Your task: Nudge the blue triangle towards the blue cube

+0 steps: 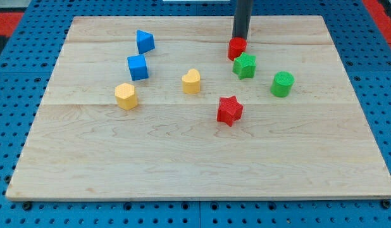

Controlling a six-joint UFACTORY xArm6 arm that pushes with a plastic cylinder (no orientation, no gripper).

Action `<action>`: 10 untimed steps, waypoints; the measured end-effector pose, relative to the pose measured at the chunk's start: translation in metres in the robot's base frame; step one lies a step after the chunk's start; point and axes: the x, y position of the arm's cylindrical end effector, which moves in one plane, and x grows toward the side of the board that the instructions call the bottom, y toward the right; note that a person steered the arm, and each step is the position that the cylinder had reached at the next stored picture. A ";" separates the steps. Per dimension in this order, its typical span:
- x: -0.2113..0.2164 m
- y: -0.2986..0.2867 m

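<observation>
Blue triangle [145, 41]: far left, just beyond blue cube [138, 67] | tool [239, 40]: jawless rod, well right, at red block [236, 49]

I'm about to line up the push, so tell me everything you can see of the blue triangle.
The blue triangle is a small, matte, solid blue wedge-shaped block that looks like plastic. It lies flat on the wooden board near the view's top left, with one corner pointing to the view's right. The blue cube sits just below it, with a narrow gap between them. Nothing touches it; my tip is far to the view's right.
</observation>
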 end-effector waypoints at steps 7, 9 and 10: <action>-0.025 -0.164; 0.027 -0.290; -0.016 -0.300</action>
